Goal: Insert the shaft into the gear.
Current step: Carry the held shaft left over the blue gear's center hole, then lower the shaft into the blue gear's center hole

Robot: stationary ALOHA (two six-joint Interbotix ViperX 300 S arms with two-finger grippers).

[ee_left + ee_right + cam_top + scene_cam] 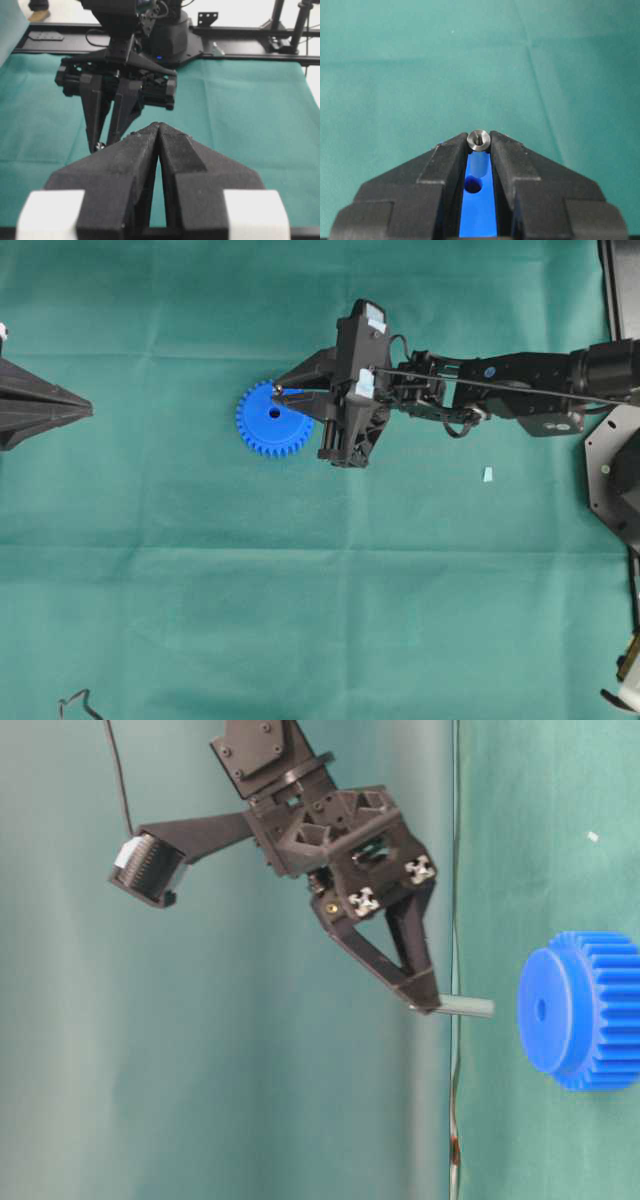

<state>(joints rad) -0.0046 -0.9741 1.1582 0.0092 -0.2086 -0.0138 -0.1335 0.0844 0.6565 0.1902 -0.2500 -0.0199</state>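
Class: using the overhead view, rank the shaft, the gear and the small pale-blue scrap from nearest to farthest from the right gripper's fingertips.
1. shaft: pinched in the right gripper.
2. gear: just beneath the tips.
3. pale-blue scrap: on the cloth far toward the arm's base.

A green cloth [200, 590] covers the whole table, creased in faint straight fold lines that run across the overhead view, and it's evenly lit with barely a shadow. Along the top of the left wrist view a black metal rail [240, 47] edges the far side of the cloth, with dark upright posts [300, 20] in the upper right corner and a pale, bright floor behind them. A teal backdrop [150, 1070], smooth and softly shaded, fills the left half of the table-level picture, while a small pale-blue scrap [488, 474] lies on the cloth right of centre in the overhead view.
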